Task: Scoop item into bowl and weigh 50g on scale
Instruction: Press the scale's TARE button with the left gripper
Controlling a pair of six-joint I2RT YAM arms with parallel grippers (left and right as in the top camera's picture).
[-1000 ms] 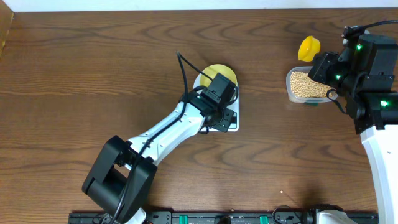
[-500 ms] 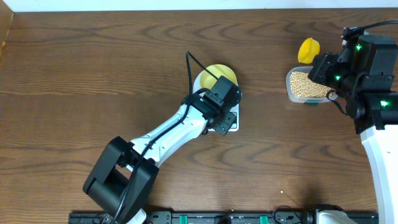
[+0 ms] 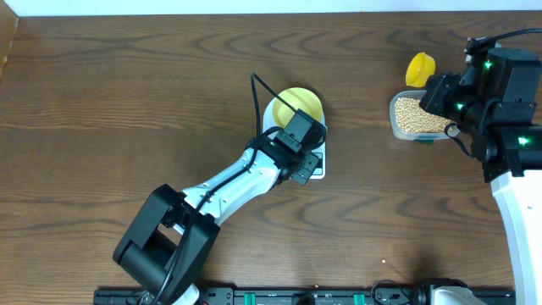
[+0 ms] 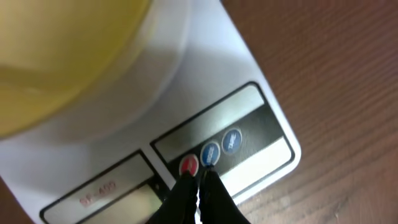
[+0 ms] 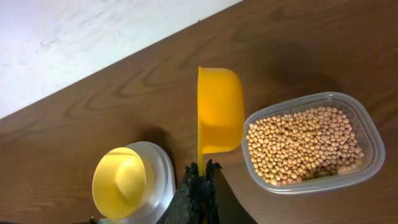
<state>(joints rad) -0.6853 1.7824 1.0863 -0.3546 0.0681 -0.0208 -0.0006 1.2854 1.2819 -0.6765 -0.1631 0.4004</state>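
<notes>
The pale yellow bowl (image 3: 298,102) sits empty on the white scale (image 3: 271,114). My left gripper (image 3: 306,163) is shut and holds nothing. In the left wrist view its fingertips (image 4: 199,177) rest at the scale's (image 4: 249,74) red button (image 4: 188,165) and blue button (image 4: 210,152), with the bowl (image 4: 56,56) just behind. The beans (image 3: 415,116) fill a clear tub at the right. My right gripper (image 5: 202,167) is shut on the handle of a bright yellow scoop (image 5: 219,109), which hangs empty beside the beans (image 5: 301,143), left of the tub.
The clear plastic tub (image 5: 367,134) stands near the table's back right. The table's far edge meets a white wall (image 5: 93,37). Bare brown wood (image 3: 127,93) spreads left of the scale. A black rail (image 3: 254,296) runs along the front edge.
My left gripper has shifted slightly over the scale's front panel, drawing back a little from the bowl. The right arm and scoop have not moved.
</notes>
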